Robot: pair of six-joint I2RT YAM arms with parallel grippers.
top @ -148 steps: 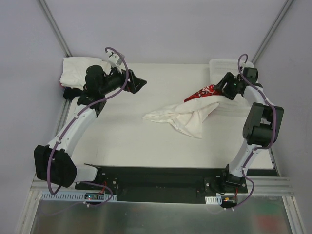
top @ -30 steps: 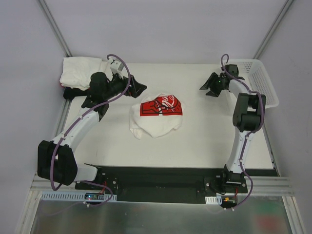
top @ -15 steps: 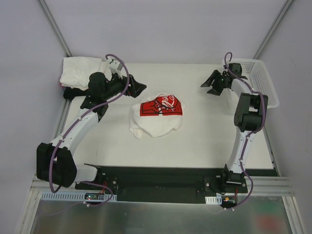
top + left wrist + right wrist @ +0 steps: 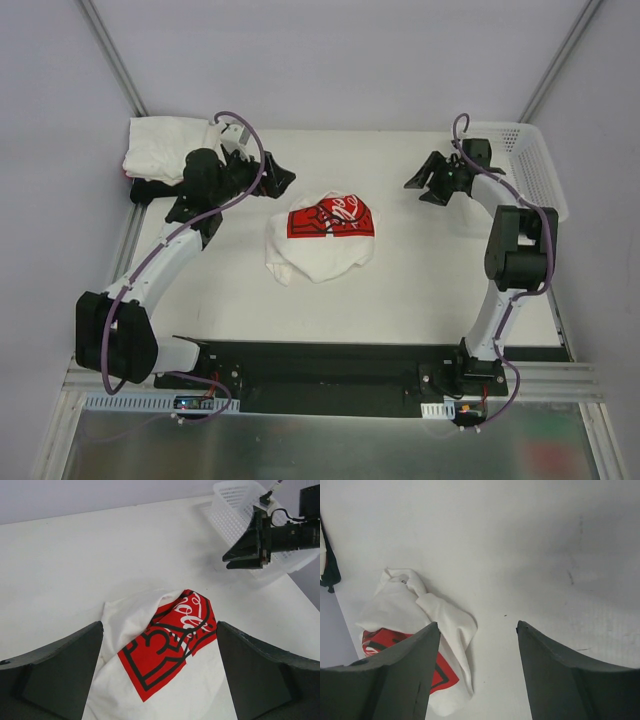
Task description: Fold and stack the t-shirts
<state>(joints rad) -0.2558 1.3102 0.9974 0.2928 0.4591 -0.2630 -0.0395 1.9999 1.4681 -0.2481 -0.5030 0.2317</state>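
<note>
A: Where is the shirt?

B: The white t-shirt (image 4: 318,245) with the red print (image 4: 330,221) lies crumpled in a heap near the middle of the table (image 4: 430,290). The print faces up and one twisted end trails toward the near left. Nothing touches it.

A: And the others?

B: A stack of white shirts (image 4: 165,148) sits at the far left corner, with a black shirt (image 4: 147,190) showing at its near edge. That looks like the finished pile, kept out of the working space. The white mesh basket (image 4: 535,165) stands at the far right edge, beside the right arm.

A: What are the arms doing?

B: The left gripper (image 4: 283,178) hovers just beyond the shirt's far left side, its fingers spread wide and holding nothing. Its wrist view shows the print between them. The right gripper (image 4: 418,188) hangs off to the far right of the shirt, between it and the basket, with its jaws likewise apart and empty.

A: Why do they flank it like that?

B: Probably so each arm can take one side. The heap has to be spread flat before any fold, which calls for two pinches on opposite edges, likely the shoulders or the hem. The bunched cloth hides which edge is which, so a pinch could catch two layers.
</note>
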